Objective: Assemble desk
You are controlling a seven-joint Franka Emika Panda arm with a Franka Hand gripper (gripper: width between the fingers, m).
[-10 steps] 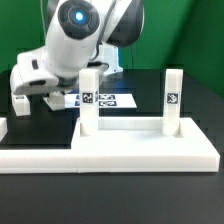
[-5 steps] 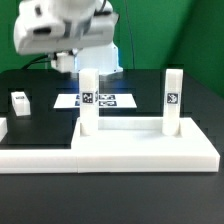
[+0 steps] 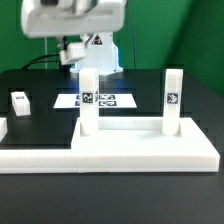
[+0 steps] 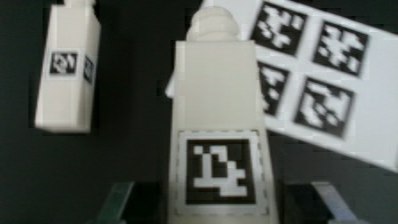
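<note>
Jaws of the two-finger gripper (image 4: 221, 203) stand on either side of a short white square-section plastic leg (image 4: 222, 110). Its dark fingers (image 4: 121, 200) show at both flanks, and the leg hangs between them, clear of the black table (image 3: 40, 125), with its black-and-white tag facing the wrist camera. The gripper is closed on this leg, though the contact itself lies at the picture's edge.

The gripped leg hangs well above the level of the thin flat white marker board (image 3: 108, 100), in line with that board's part on the exterior view's left. A second white plastic leg (image 3: 20, 101) lies flat on the table, well apart from the marker board on the same side.

The broad white plastic tabletop slab (image 3: 140, 150) lies in front of the marker board, nearer the exterior camera. Two more white legs stand upright on it — one (image 3: 89, 100) in front of the marker board, the other (image 3: 173, 100) beyond the board's end on the exterior view's right.
</note>
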